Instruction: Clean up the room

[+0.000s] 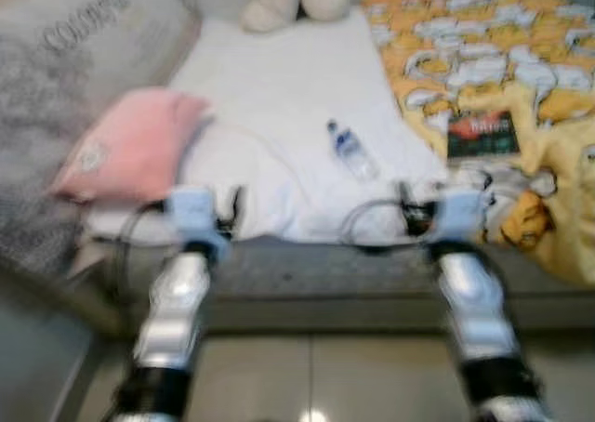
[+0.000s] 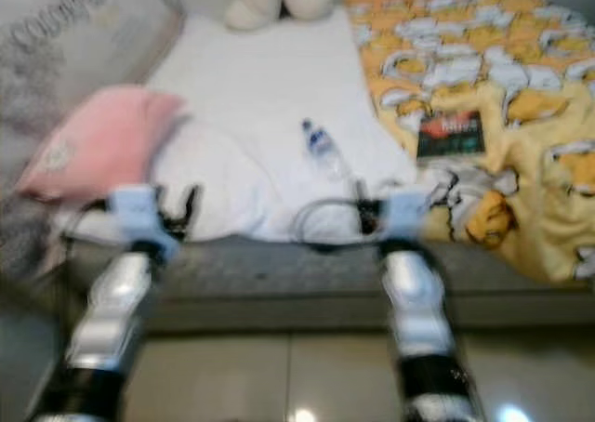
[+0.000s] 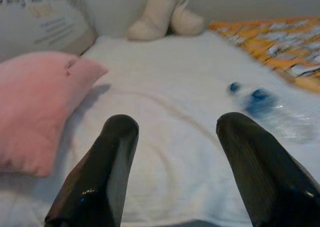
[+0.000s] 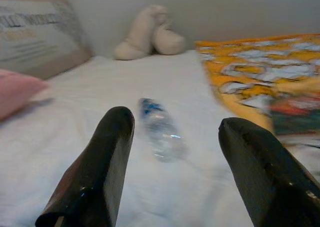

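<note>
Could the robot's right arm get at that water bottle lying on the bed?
Probably yes. The right gripper has its jaws open and aimed at the water bottle, which lies alone on the white sheet just beyond them, with nothing between.

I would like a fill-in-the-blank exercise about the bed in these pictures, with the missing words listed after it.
1. The clear plastic bottle lies on its side on the ____ sheet.
2. The pillow near the left gripper is ____ in colour.
3. The fingers of the right gripper are ____, and the bottle lies ahead of them.
4. The dark book rests on the ____ patterned blanket.

Missing words: white; pink; open; yellow
</note>
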`<state>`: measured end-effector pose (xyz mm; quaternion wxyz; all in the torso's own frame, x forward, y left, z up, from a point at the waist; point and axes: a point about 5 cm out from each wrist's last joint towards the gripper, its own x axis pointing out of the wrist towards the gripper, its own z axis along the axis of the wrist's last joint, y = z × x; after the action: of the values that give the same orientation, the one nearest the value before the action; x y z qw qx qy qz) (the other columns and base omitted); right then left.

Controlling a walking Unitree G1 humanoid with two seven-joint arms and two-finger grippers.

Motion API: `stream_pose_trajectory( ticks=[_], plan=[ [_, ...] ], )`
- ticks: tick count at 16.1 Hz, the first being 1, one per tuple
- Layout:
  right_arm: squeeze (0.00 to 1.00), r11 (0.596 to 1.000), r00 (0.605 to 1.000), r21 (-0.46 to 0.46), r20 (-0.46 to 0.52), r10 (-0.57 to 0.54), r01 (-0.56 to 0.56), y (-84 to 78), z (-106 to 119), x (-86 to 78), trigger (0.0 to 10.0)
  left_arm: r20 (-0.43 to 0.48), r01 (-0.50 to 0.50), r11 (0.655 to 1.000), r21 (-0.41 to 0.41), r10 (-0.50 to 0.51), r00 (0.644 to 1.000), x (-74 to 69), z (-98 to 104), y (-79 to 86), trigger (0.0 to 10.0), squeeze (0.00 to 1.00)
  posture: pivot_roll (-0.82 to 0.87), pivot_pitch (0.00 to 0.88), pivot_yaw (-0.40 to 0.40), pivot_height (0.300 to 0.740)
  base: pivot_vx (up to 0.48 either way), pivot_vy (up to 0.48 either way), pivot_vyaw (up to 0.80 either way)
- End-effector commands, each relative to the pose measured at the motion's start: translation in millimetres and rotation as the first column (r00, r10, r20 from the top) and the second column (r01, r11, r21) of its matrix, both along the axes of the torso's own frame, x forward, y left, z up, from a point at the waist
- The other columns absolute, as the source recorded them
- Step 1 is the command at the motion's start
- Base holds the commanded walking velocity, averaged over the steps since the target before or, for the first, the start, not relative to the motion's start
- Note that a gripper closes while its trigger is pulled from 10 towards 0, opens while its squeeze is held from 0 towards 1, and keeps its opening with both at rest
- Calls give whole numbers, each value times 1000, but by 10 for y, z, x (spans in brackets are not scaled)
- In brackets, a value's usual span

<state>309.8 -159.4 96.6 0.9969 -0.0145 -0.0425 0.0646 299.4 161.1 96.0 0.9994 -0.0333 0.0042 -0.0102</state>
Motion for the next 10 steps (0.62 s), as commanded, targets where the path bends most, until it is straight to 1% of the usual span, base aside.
stream_pose_trajectory(
  ticks=[1, 10],
  plan=[
    [0, 999, 1000, -23, 6, -28, 29, -90, 36, 17, 10000, 15, 11, 1000, 10, -11, 1000, 23, 37, -40, 10000, 0, -147, 0, 140, 740, 480, 0, 0],
    [0, 999, 999, -30, -4, -44, 44, -107, 14, 9, 10000, 14, 40, 999, 28, -40, 999, 36, 39, -88, 10000, 0, -149, 0, 145, 740, 480, 0, 0]
  ],
)
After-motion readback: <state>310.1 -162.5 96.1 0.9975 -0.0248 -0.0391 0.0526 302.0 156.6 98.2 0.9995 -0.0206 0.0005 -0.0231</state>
